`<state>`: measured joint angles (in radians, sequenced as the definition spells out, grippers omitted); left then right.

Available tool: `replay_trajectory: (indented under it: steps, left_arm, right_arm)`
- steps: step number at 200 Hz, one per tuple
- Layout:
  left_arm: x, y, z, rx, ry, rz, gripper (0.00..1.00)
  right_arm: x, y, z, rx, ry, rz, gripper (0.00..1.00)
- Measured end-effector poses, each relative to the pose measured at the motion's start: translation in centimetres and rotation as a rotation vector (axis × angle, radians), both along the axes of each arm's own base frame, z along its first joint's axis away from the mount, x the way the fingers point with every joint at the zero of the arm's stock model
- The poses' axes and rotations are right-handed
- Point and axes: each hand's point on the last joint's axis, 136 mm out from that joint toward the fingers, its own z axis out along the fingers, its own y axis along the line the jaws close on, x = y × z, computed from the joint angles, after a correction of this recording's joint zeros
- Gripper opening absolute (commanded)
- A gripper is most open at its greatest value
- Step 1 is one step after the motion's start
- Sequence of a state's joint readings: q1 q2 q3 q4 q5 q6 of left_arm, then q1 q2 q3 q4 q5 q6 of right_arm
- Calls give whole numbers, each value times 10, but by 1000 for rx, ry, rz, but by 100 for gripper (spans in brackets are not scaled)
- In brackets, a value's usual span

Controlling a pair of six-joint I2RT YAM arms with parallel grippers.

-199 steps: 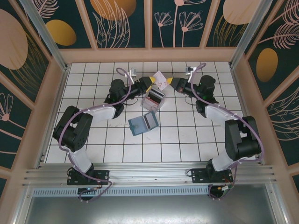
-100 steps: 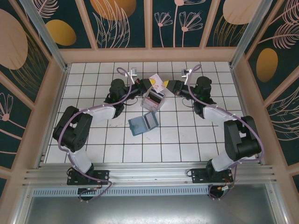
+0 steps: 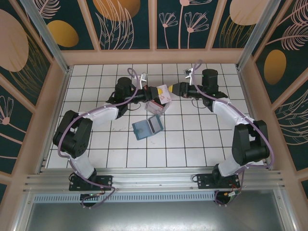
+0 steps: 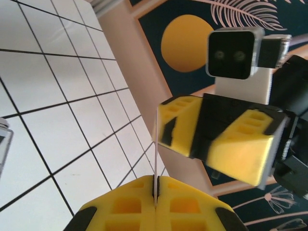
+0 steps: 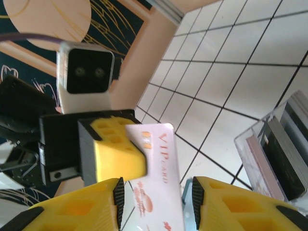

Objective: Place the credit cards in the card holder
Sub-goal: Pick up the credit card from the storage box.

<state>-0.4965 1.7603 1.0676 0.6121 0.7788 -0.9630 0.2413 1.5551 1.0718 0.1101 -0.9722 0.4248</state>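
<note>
- The left gripper (image 4: 156, 182) is clamped shut on the edge of a credit card (image 5: 161, 159). It holds the card in the air toward the far edge of the table (image 3: 192, 144), high above the clear stand (image 3: 158, 104).
- The right gripper (image 5: 155, 190) has its jaws apart on either side of the same card, with a gap showing at each pad, so it grips nothing.
- The step in hand looks like a handover. The right gripper should close evenly on the card, so that neither pad drags it sideways in the left's narrow pinch, and then the left should let go.
- The card holder (image 3: 147, 127) lies open near the middle of the table, on the near side of the stand.
- The right should carry the card over with its free long edge leading, then slide it in low along a slot.
- The other cards (image 5: 272, 144) stand in the clear stand, and the held card is already well clear of them.
</note>
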Motion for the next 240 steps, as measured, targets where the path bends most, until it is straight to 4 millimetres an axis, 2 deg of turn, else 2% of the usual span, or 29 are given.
replay_trajectory:
  steps: [52,75,87,98,110,113,120,125,155,174,190,220,240]
  left_arm:
    - [-9,-1,7,-12,-10,-44,0]
    - [-10,-2,7,-13,-10,-51,0]
    - [-10,-2,7,-13,-10,-53,0]
    - [-11,-2,8,-14,-11,-56,0]
    - [-10,-1,6,-8,-6,-52,0]
    - [-10,0,5,-6,-6,-52,4]
    - [-9,0,5,-2,-8,-51,21]
    - [-9,0,4,3,-15,-47,27]
    - [-4,8,-5,60,-7,25,37]
    - [-7,22,-12,103,1,88,38]
    - [-12,38,-29,165,29,153,37]
    - [-29,76,-87,353,143,286,36]
    - [-46,101,-127,472,219,340,35]
  right_arm:
    - [-10,6,-5,-4,21,46,38]
    - [-17,13,-4,12,33,82,28]
    - [-19,16,-3,18,34,93,15]
    - [-18,17,-4,19,32,93,8]
    - [-18,17,-4,23,35,96,4]
    - [-18,17,-4,23,37,96,4]
    - [-18,17,-4,23,36,96,4]
    - [-18,17,-4,22,35,95,4]
    - [-22,19,-9,8,32,106,3]
    - [-29,22,-26,-25,60,110,3]
    - [-45,31,-50,-54,104,129,2]
    - [-84,57,-110,-138,217,184,2]
    - [-98,70,-142,-201,263,193,1]
